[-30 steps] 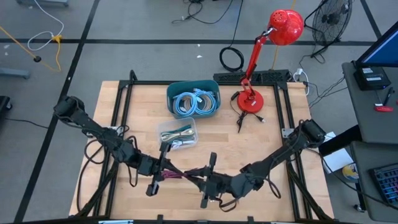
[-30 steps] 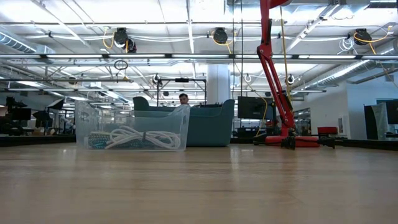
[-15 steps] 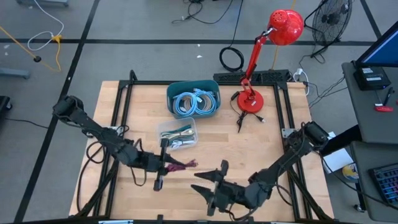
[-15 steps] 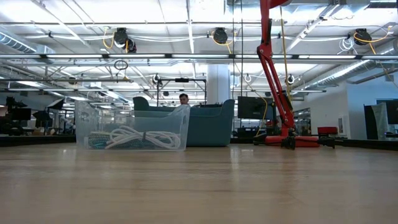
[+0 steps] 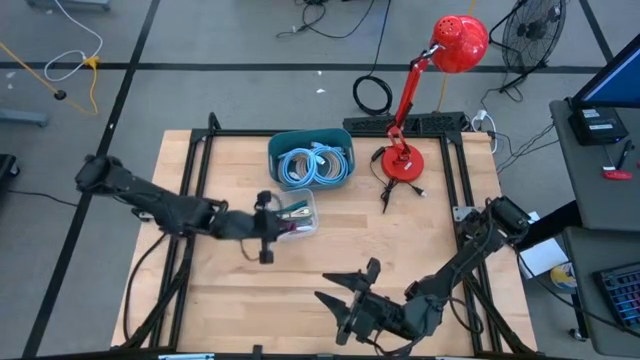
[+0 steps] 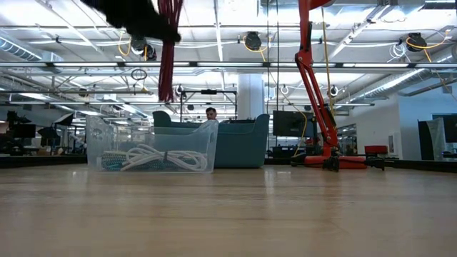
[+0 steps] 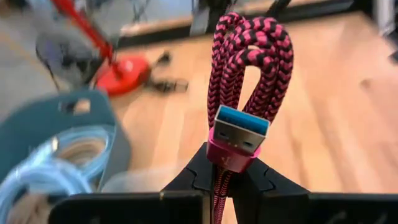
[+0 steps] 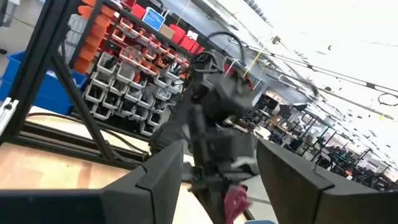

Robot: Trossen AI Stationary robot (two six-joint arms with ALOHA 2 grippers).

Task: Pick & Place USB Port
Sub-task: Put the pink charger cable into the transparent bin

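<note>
1. Wooden planking covers the bench, which fills the middle of the high view inside a black frame; a red lamp stands at its upper right, a teal bin of pale blue cables at upper centre, and a clear bin of white and green cables just below that.

2. At centre left of the high view the left hand hovers at the clear bin's left edge, clamped tight on a folded pink-and-black braided USB cable; in the left wrist view the blue-tongued plug points up between the fingers and the loops stand above it.

3. Judged risk: the fingers pinch only a thin stretch below the plug; the heavy loops could swing and slide the cable out early, landing it on the bench beside the bin.

4. In the low view the cable hangs at upper left, above the clear bin; a loop could drape over the wall if release comes off-centre.

5. Lowering too far could knock the light bin sideways.

6. Bottom centre of the high view holds the right hand, fingers spread wide and holding nothing, well apart from the bin; it poses little collision risk where it sits.
</note>
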